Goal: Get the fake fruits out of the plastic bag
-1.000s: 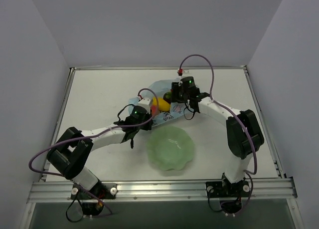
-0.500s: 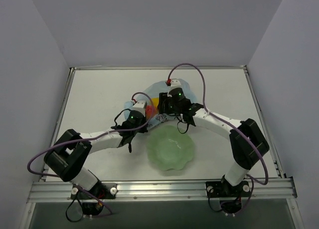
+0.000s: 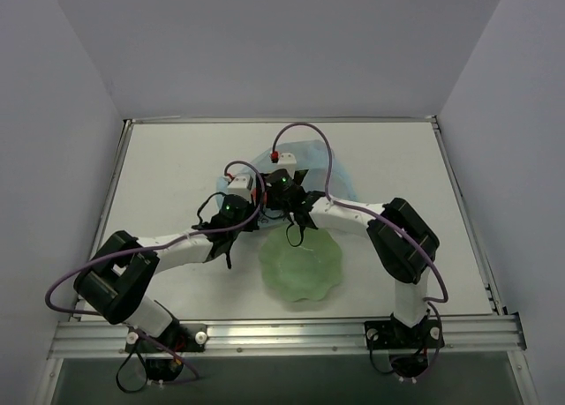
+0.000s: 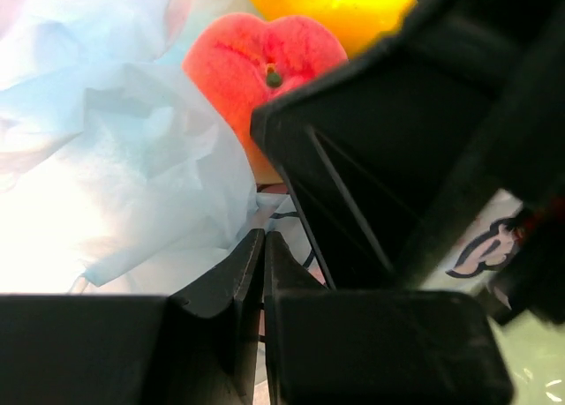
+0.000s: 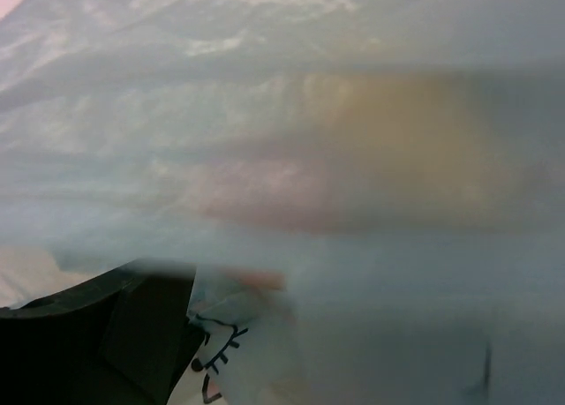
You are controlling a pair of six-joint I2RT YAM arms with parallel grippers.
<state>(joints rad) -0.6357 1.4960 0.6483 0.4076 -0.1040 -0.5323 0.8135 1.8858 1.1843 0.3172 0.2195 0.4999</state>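
Note:
The light-blue plastic bag lies at mid-table, mostly under both wrists. My left gripper is at the bag's left edge. In the left wrist view its jaws are shut, with the bag's film folding down to the tips. A fake peach and a yellow fruit lie bare just beyond. My right gripper sits close beside the left, its black body filling that view. The bag film covers the right wrist view. Only one dark finger shows, with pink and yellow blurs behind the film.
A pale green scalloped bowl stands just in front of both grippers, near the table's front edge. The two wrists and their purple cables crowd together over the bag. White walls close off the table at the back and sides.
My right arm has swung left across the bag, ending right beside the left gripper. The left gripper has closed and shifted slightly back and left at the bag's edge.

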